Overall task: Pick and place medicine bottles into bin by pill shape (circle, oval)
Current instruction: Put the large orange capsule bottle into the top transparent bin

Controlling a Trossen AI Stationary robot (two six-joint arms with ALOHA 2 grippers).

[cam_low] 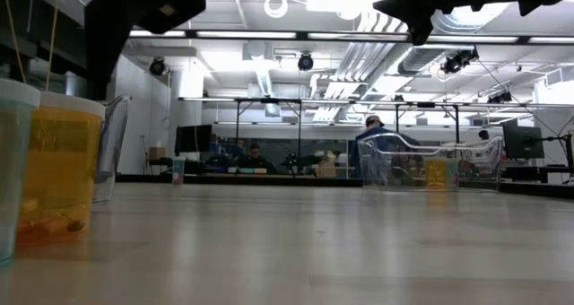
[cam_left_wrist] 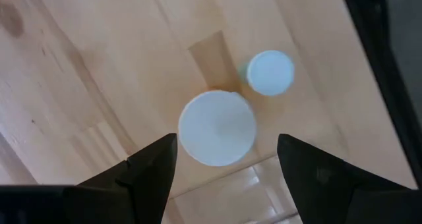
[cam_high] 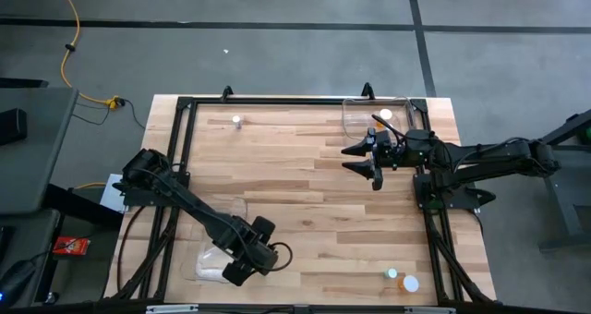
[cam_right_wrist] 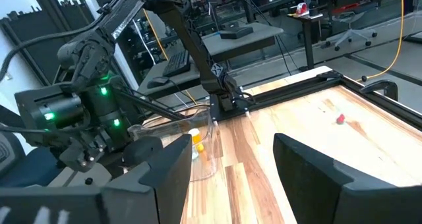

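My left gripper point(cam_high: 233, 271) hangs open at the table's near left, pointing down, by a clear bin point(cam_high: 224, 223). Below it stand two bottles, seen cap-up: a large white cap point(cam_left_wrist: 217, 128) on an amber bottle, and a smaller pale teal one point(cam_left_wrist: 270, 72). The fingers stand on either side of the large cap, above it, without touching. My right gripper point(cam_high: 361, 164) is open and empty, raised near a second clear bin point(cam_high: 353, 120) at the far right, which holds two bottles point(cam_high: 385, 115). A lone bottle point(cam_high: 237, 122) stands at the far left.
Two more bottles point(cam_high: 392, 274) point(cam_high: 411, 283) stand at the near right edge; the two below my left gripper show large in the low view point(cam_low: 58, 170). A black frame point(cam_high: 185, 106) runs around the wooden table. People sit in the room behind point(cam_low: 256, 152).
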